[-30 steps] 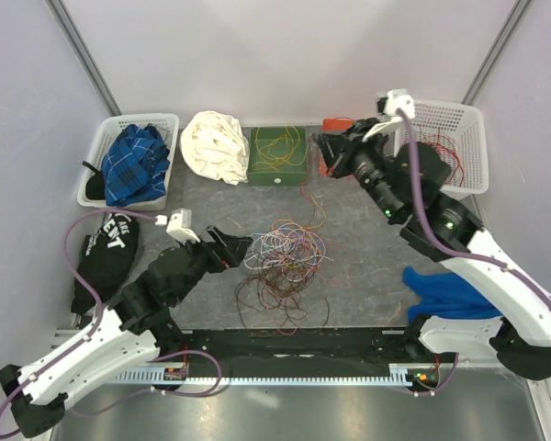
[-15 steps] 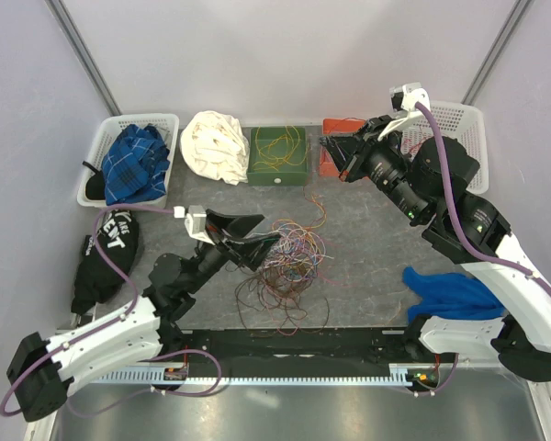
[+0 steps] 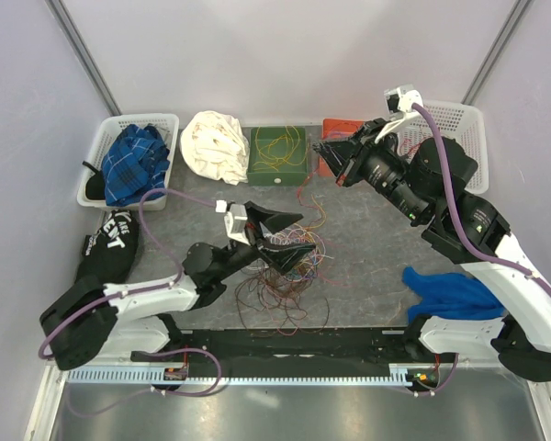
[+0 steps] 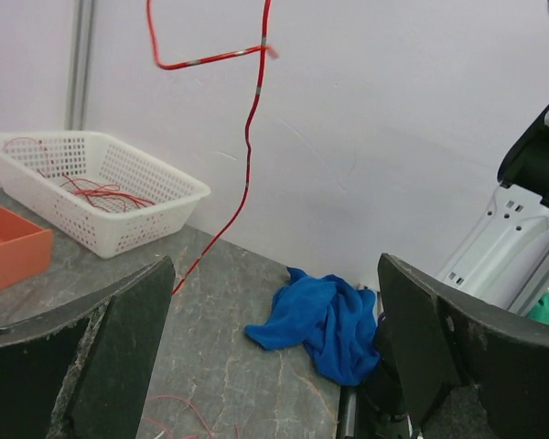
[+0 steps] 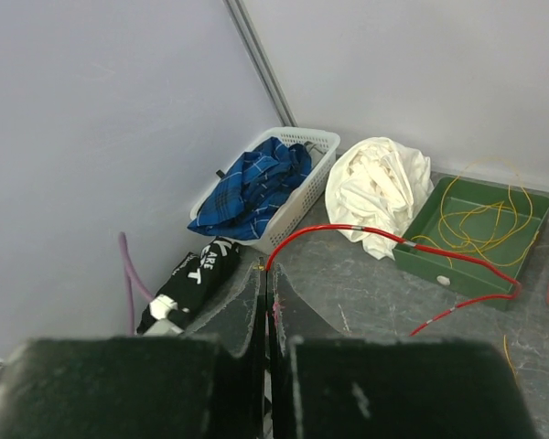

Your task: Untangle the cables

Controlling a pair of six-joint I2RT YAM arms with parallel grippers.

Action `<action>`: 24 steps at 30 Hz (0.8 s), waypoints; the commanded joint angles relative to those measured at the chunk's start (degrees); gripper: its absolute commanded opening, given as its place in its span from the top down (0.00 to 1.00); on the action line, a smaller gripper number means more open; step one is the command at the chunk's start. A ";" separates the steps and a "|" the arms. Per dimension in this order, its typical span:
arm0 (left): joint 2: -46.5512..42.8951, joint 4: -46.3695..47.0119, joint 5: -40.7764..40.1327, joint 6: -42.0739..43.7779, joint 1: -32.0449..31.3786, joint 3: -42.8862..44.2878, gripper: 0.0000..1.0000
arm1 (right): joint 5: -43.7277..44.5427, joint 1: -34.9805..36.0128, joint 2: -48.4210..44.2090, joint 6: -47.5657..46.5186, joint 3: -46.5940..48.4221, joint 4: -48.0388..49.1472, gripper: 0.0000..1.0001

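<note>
Lying in a loose heap at the middle of the desk [image 3: 372, 241], the tangle of cables [image 3: 285, 276] is a mass of thin red, orange and pale strands. One red cable [image 5: 395, 240] rises out of it, and the right gripper [image 5: 266, 274] holds it high above the far side of the desk, jaws together and clamped on the strand. From the left wrist the same red cable [image 4: 251, 119] hangs kinked against the wall. The left gripper [image 3: 308, 235] is poised over the heap with its jaws spread wide.

Behind the tangle, a green tray [image 3: 277, 175] holds yellow cables [image 3: 280, 147]. The right-hand white basket [image 3: 459, 119] holds a few red cables [image 4: 96, 192]. The left-hand white basket [image 3: 96, 161] holds a blue plaid cloth [image 3: 133, 161]. A white cloth [image 3: 216, 147], a black garment [image 3: 110, 243] and a blue cloth [image 3: 450, 292] lie loose on the desk.

Half a second earlier the left gripper sat at the heap's left edge; it now reaches well over it. The right gripper has barely shifted.

An orange tray [image 3: 335, 126] is largely hidden behind the right gripper, its contents only partly visible. From above, the lifted strand is too thin to trace, and whether the left jaws touch any cable cannot be told.
</note>
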 commanded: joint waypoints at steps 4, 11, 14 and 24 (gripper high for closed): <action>14.13 15.50 0.45 4.49 -0.38 7.99 0.00 | -3.11 0.10 -0.78 2.39 -0.71 0.25 1.00; 22.59 16.41 -0.52 4.50 -0.21 16.08 0.26 | -4.52 0.10 -2.36 3.80 -2.38 0.25 1.00; 20.69 8.19 1.76 4.41 0.67 18.55 0.98 | -3.39 0.01 -3.68 3.45 -3.09 -0.36 1.00; -5.25 -68.57 -11.86 4.40 7.88 38.00 0.98 | 9.98 0.10 -16.16 -4.28 -15.38 -3.00 0.43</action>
